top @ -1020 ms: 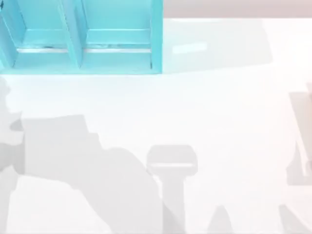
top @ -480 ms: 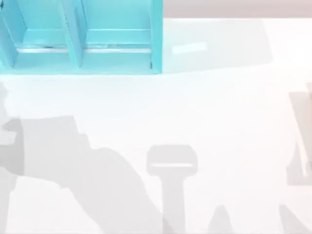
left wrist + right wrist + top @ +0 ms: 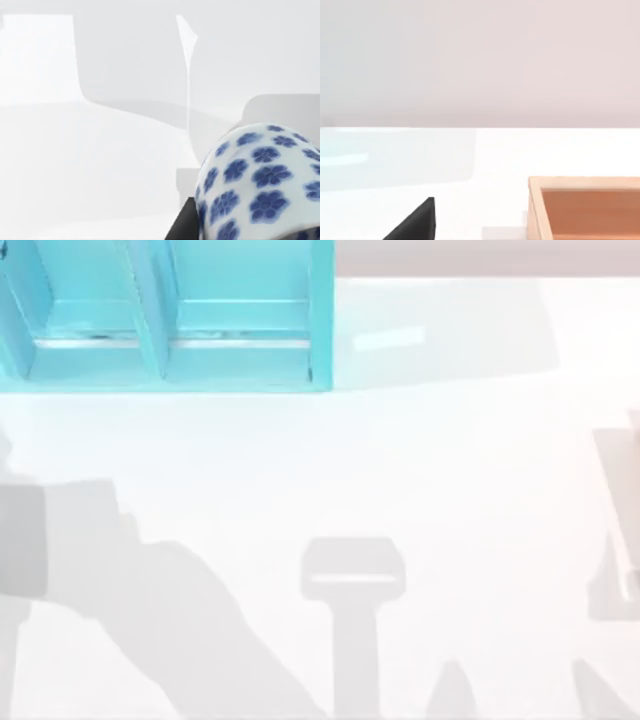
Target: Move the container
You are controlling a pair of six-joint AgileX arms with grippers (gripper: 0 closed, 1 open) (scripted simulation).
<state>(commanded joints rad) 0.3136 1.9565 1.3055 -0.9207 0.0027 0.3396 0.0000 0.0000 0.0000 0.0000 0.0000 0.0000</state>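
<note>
The container [image 3: 260, 175], a small white vase with blue flowers, looms close in the left wrist view, above the white table. My left gripper [image 3: 250, 236] is shut on it, and one dark finger [image 3: 181, 226] shows against its side. The other finger is hidden behind the container. A dark part of my right gripper [image 3: 415, 224] hangs over the table near a wooden box.
A large turquoise shelf unit [image 3: 165, 320] stands at the back left of the white table [image 3: 450, 460]. An open wooden box [image 3: 585, 207] lies on the table in the right wrist view. Grey shadows of the arms fall across the table's front.
The large shadow at the table's left has slid further left in the top view. The shelf unit and the other shadows stay where they were.
</note>
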